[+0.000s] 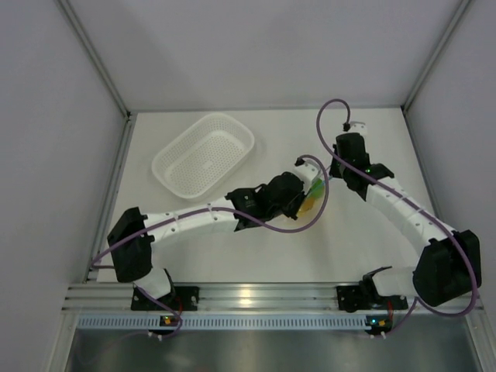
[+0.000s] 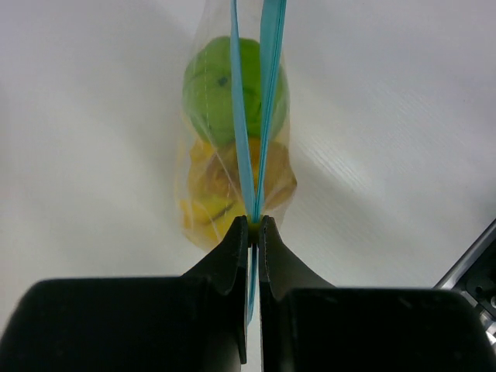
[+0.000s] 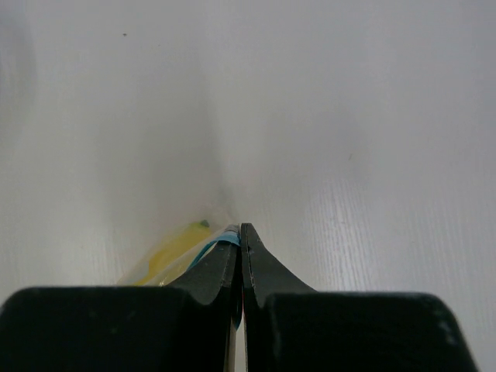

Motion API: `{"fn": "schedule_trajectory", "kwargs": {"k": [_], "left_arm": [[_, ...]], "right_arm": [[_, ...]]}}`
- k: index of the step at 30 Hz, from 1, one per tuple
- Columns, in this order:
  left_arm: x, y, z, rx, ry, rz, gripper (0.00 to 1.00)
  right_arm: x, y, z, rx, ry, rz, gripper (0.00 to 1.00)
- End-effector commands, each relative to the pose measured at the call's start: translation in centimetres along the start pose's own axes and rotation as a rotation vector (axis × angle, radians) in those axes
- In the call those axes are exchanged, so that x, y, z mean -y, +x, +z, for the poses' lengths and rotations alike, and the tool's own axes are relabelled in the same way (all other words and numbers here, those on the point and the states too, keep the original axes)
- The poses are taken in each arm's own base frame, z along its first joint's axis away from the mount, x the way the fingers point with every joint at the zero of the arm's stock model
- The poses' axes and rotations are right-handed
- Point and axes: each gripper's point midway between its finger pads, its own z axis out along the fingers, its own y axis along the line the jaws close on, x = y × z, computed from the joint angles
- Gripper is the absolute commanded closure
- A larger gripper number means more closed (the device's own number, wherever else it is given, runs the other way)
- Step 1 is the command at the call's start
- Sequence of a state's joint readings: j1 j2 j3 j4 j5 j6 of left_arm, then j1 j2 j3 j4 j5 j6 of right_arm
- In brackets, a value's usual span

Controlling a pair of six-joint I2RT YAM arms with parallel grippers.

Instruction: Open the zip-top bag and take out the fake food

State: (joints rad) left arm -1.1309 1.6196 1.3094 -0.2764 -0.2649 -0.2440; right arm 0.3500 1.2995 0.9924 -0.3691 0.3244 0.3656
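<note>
A: The opening step was judged to be in hand. In the overhead view the zip-top bag [image 1: 314, 194] was seen just right of centre, caught between the two arms, well apart from the white basket [image 1: 203, 159] at upper left. Whether it was lifted clear of the table [image 1: 349, 240] could not be told.

B: And the grips?

A: In the left wrist view the left gripper [image 2: 253, 225] was seen clenched at lower centre, with the light blue zip strip [image 2: 270, 70] pinched between its fingers. Above it, the two blue lips were seen running up the frame, slightly apart toward the top edge.

B: The fake food was noted inside (all of it behind the plastic). The green ball [image 2: 217, 93] was uppermost in the frame and the yellow-orange fruit [image 2: 275, 182] lay below it. A yellow piece, taken for the banana bunch [image 2: 203, 215], sat at the bag's lower left.

A: The right gripper [image 3: 241, 231] was seen clamped too, at lower centre of its own view, with blue strip and clear plastic caught at its tips. How much was caught could not be told.

B: So nothing had been removed. What was called for next?

A: A pull, it was judged. The two grips were to be drawn apart across the seal so that the lips were peeled open, without the thin plastic being let slip.

B: Any writing to be read?

A: None was found: no brand, label or print on bag, basket or fruit.
</note>
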Motion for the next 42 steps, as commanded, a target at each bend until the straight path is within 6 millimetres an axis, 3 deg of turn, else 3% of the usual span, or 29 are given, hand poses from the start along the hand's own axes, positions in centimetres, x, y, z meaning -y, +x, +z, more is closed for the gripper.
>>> {"fn": "schedule_trajectory", "kwargs": {"k": [1, 9, 12, 14, 15, 16, 19, 21, 23, 29, 33, 39, 41, 42], "left_arm": [[0.0, 2.7, -2.8, -0.112, 0.048, 0.037, 1.0], [-2.0, 6.3, -3.7, -0.189, -0.038, 0.008, 1.0], [-2.3, 6.9, -3.9, -0.197, -0.05, -0.01, 1.0], [-2.3, 6.9, -3.7, -0.196, -0.056, -0.017, 0.99], [-2.3, 6.6, -3.7, -0.188, -0.062, -0.025, 0.92], [-2.2, 5.9, -3.7, -0.171, -0.067, -0.035, 0.77], [-2.4, 3.4, -3.6, -0.11, -0.099, -0.056, 0.49], [-2.2, 2.3, -3.2, -0.089, -0.101, -0.051, 0.44], [-2.0, 0.4, -2.8, -0.047, -0.107, -0.051, 0.34], [-1.6, -3.2, -1.8, 0.037, -0.119, -0.049, 0.23], [-0.9, -4.7, -0.7, 0.05, -0.09, -0.059, 0.26], [-0.6, -4.0, 1.4, 0.018, -0.095, -0.082, 0.33], [-1.5, -3.1, 2.1, 0.0, -0.138, -0.093, 0.53], [-1.6, -3.1, 2.2, 0.0, -0.14, -0.102, 0.53]], "right_arm": [[5.6, -5.2, -0.2, 0.138, 0.278, -0.012, 1.0], [7.5, -7.2, -0.1, 0.149, 0.309, 0.039, 1.0], [6.3, -7.3, -0.1, 0.151, 0.238, 0.068, 1.0], [4.1, -6.7, -0.1, 0.14, 0.106, 0.091, 1.0], [3.0, -6.6, -0.2, 0.139, 0.043, 0.116, 1.0], [1.1, -5.1, -0.2, 0.098, -0.072, 0.116, 1.0], [-1.0, -4.2, -1.2, 0.098, -0.18, 0.123, 1.0], [-1.9, -4.0, -2.0, 0.102, -0.219, 0.111, 1.0], [-2.5, -3.6, -2.7, 0.102, -0.25, 0.097, 1.0], [-3.4, -2.6, -3.6, 0.081, -0.296, 0.009, 1.0], [-4.0, -2.2, -4.2, 0.079, -0.335, -0.011, 1.0], [-5.3, -2.0, -5.0, 0.067, -0.402, -0.063, 0.98], [-5.7, -2.4, -5.4, 0.072, -0.419, -0.093, 0.94], [-5.6, -2.1, -5.3, 0.059, -0.416, -0.103, 0.94]]}}
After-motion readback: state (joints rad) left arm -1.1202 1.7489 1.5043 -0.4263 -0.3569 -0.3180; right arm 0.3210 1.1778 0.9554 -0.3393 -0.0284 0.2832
